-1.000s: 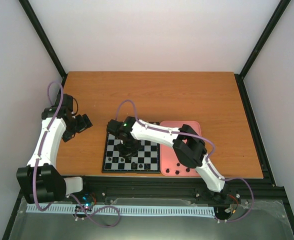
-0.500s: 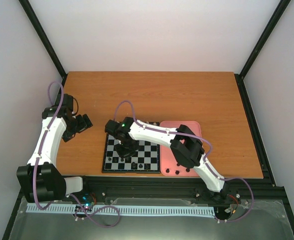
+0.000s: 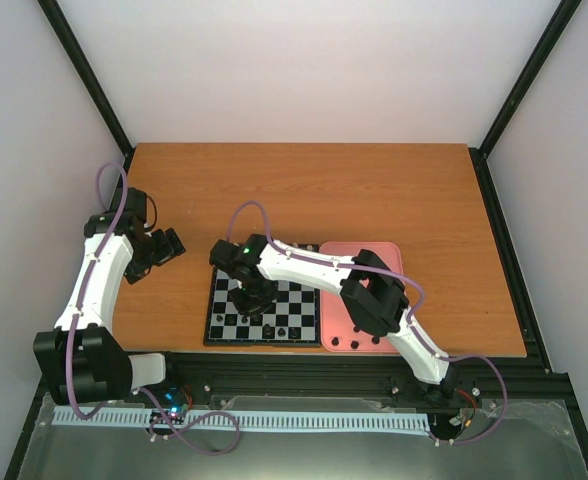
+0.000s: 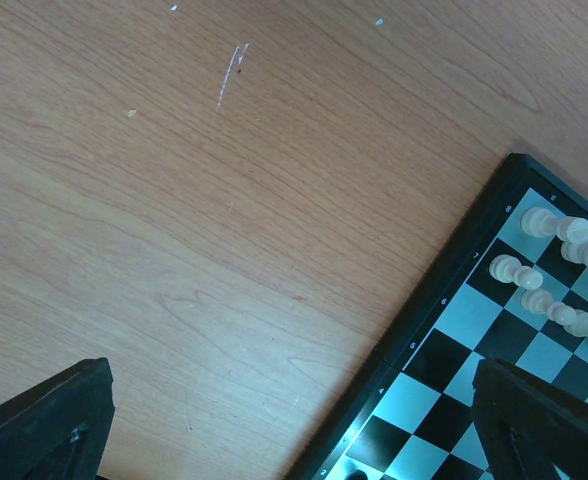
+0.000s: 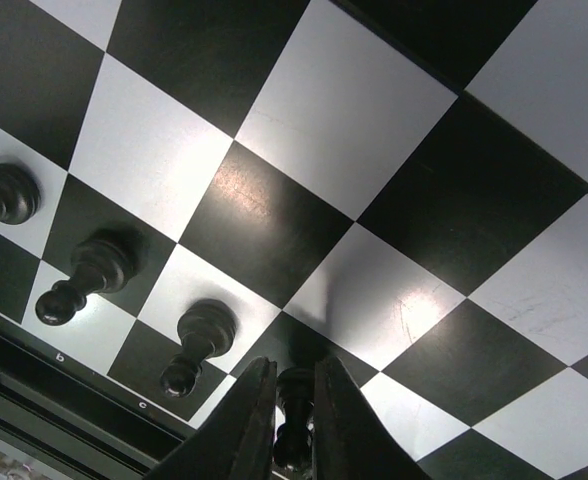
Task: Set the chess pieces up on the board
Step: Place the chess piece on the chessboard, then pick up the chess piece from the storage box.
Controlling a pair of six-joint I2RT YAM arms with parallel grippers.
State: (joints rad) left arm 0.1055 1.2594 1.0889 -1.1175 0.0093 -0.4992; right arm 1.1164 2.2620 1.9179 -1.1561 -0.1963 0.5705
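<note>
The board [image 3: 211, 322] has black and pale grey checks and lies at the table's near edge. My right gripper [image 3: 253, 299] hangs over its near left part. In the right wrist view the gripper [image 5: 294, 368] is shut on a black pawn [image 5: 294, 405], held at or just above a dark square near the board's edge. Three more black pawns [image 5: 196, 340] stand in a row beside it. My left gripper [image 3: 160, 249] is over bare table left of the board. In the left wrist view it [image 4: 289, 430] is open and empty, with its fingers [image 4: 44, 425] wide apart.
A pink tray [image 3: 384, 255] right of the board holds several loose black pieces [image 3: 359, 340]. Cream-white pieces [image 4: 559, 300] stand in rows along the board's far side. The board's black rim [image 4: 444, 300] crosses the left wrist view.
My right gripper has shifted a little to the left over the board with the pawn between its fingers. The left arm has not moved.
</note>
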